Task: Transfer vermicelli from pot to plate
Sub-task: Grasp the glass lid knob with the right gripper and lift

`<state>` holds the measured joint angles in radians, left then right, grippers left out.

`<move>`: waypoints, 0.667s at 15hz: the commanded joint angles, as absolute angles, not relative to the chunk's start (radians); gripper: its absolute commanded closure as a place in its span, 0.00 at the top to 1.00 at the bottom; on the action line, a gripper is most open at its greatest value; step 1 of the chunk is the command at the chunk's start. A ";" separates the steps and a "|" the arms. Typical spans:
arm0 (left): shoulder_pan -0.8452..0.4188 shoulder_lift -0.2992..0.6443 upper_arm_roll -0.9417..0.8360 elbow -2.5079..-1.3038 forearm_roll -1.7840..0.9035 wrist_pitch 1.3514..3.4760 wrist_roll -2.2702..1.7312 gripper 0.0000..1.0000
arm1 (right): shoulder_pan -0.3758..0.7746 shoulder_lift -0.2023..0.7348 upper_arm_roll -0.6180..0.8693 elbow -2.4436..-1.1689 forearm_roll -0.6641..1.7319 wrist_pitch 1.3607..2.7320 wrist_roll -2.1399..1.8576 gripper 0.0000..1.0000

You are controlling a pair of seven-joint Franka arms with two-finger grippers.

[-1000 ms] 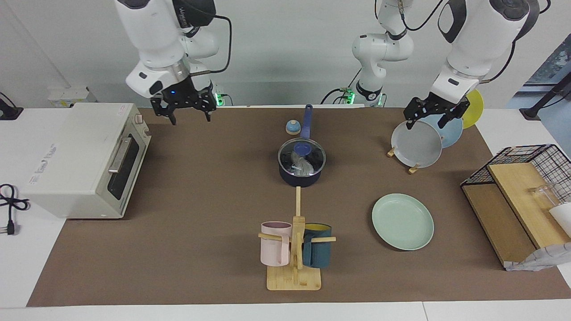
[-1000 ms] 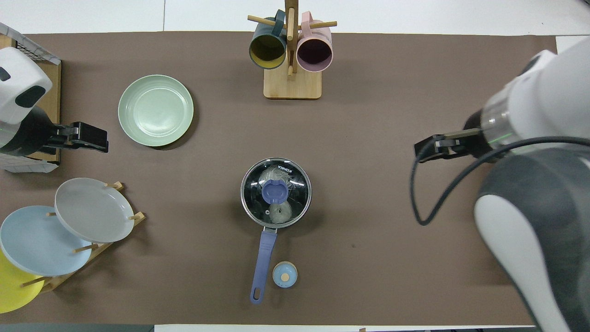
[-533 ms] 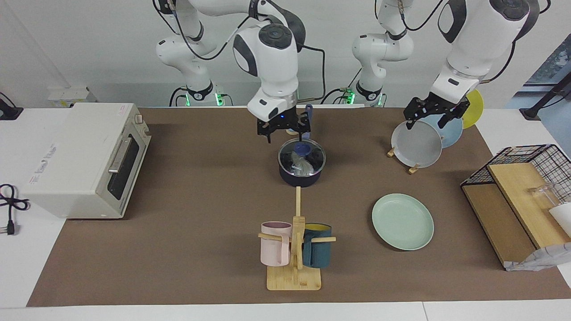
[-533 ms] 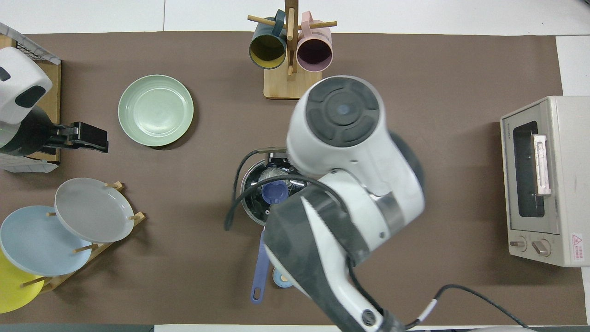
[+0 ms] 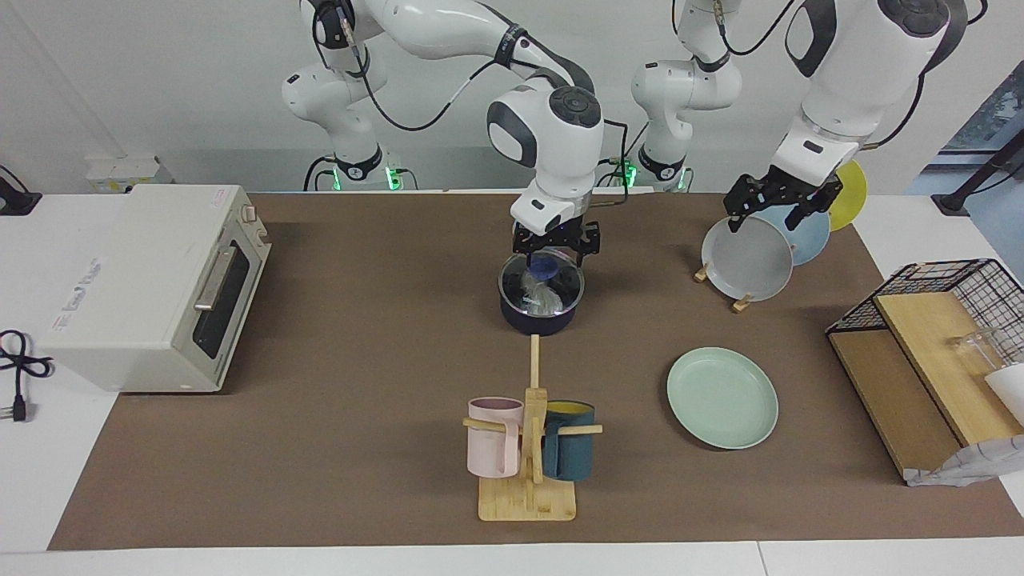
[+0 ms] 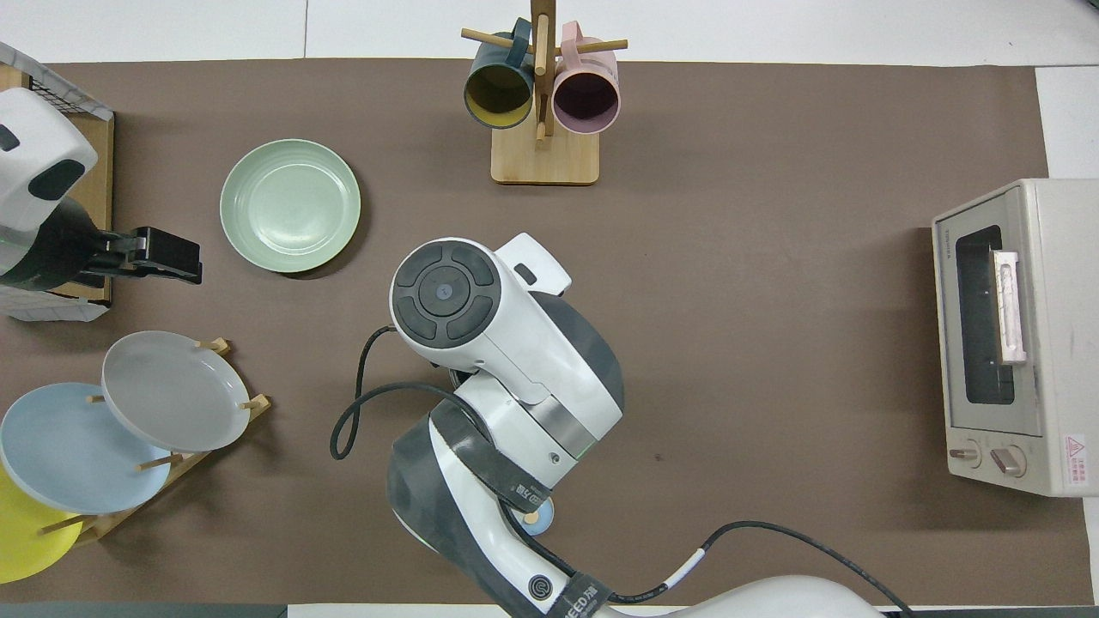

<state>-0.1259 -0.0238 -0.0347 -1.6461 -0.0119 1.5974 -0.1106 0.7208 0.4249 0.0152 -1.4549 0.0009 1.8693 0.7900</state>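
The right gripper point(image 5: 555, 242), jaws apart, hangs directly over the blue knob point(image 5: 545, 264) of the round glass lid point(image 5: 542, 282) covering the small navy saucepan point(image 5: 538, 314), where the white vermicelli clump point(image 5: 542, 298) sits. The mint-green round plate point(image 5: 722, 398) lies at the pot's four o'clock in the facing view. The left gripper point(image 5: 782, 206) waits over the plate rack point(image 5: 741, 302); its jaws are open.

Vermicelli point(image 5: 541, 298) in pot point(image 5: 538, 318) under lid point(image 5: 542, 282), plate point(image 5: 722, 398) farther from robots, toward left arm's end

Navy pot point(image 5: 538, 318); white vermicelli point(image 5: 543, 297); mint-green plate point(image 5: 722, 398).
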 commanded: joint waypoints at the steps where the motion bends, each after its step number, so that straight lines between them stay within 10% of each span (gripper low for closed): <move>1: -0.121 -0.034 -0.034 -1.661 -0.025 1.603 -0.109 1.00 | 0.710 0.410 0.018 -1.511 -0.014 1.911 0.792 1.00; 8: -0.120 -0.034 -0.034 -1.661 -0.025 1.603 -0.110 1.00 | 0.709 0.383 0.020 -1.588 -0.011 1.945 0.787 1.00; 10: -0.121 -0.034 -0.034 -1.661 -0.025 1.603 -0.109 1.00 | 0.712 0.382 0.020 -1.594 -0.011 1.945 0.787 0.87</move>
